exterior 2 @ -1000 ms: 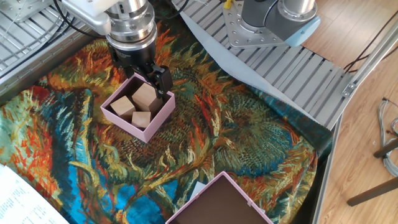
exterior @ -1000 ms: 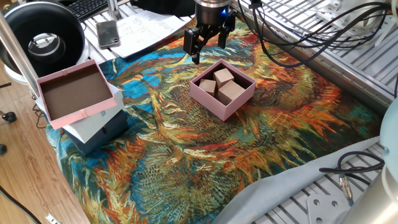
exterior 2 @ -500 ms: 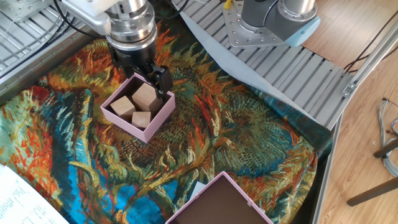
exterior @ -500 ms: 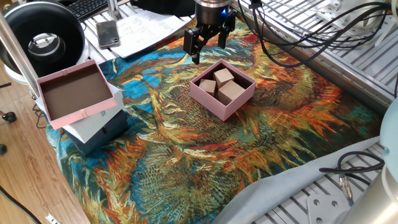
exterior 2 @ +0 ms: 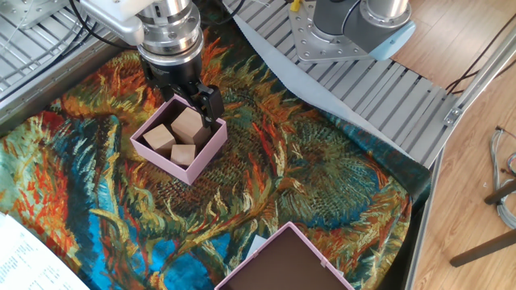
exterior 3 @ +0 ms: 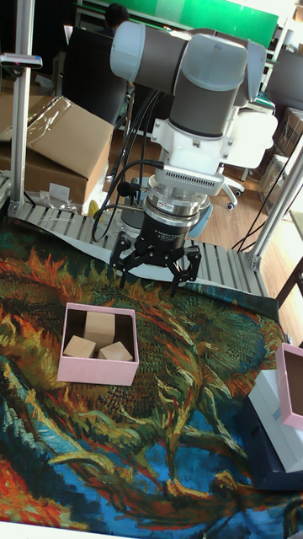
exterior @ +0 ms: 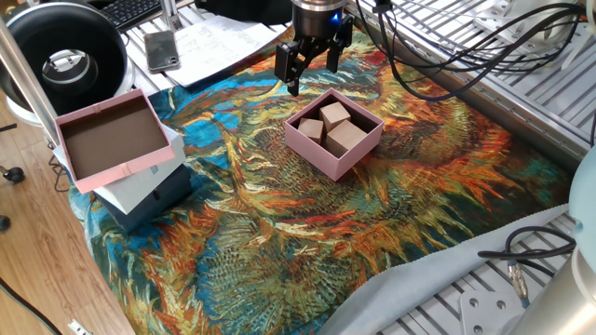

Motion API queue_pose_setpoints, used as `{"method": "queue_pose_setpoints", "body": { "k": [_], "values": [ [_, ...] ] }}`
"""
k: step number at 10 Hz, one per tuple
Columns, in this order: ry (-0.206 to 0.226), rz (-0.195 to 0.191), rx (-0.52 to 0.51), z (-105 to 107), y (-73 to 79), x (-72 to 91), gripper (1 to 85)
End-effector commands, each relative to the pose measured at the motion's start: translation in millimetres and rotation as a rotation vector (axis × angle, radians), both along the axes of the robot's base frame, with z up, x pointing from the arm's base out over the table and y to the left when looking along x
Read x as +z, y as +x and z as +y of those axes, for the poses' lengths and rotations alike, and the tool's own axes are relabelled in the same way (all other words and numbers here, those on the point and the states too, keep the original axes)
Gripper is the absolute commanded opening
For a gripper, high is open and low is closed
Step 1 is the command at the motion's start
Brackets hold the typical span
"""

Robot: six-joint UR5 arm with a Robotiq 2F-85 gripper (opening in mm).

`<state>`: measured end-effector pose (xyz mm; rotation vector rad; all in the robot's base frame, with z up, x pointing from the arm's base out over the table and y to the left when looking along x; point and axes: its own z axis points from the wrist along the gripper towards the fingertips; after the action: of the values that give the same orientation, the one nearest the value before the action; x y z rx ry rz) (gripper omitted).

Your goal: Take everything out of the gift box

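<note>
Gripper (exterior 3: pixel 148 278) is hanging over the swirl-printed cloth (exterior: pixel 279 242) just behind the gift box (exterior: pixel 312 149), black fingers spread wide and gripping nothing. The box is sitting mid-cloth: square pale-pink card with low walls and a brown lining (three plain tan wooden blocks (exterior: pixel 346 137) are lying inside).

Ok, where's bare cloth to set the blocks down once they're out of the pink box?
The widest bare cloth lies on the camera side of the gift box, up to the grey cover. A narrower strip runs between the gift box and the stacked boxes. Crowded: the gift box's far side, where the open jaws hang.
</note>
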<state>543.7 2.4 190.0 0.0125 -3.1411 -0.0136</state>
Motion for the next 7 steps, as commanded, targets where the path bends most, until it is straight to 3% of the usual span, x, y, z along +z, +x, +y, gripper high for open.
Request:
{"method": "queue_pose_setpoints", "body": {
  "k": [1, 4, 5, 7],
  "values": [
    [-0.048, -0.234, -0.065, -12.1, 59.7, 7.2, 2.3],
    [-0.067, -0.243, -0.058, -12.4, 61.0, 5.4, 2.3],
    [-0.089, -0.225, -0.023, -18.3, 56.9, 5.3, 2.3],
    [-0.08, -0.216, 0.015, -18.3, 52.1, 3.0, 2.3]
  ]
}}
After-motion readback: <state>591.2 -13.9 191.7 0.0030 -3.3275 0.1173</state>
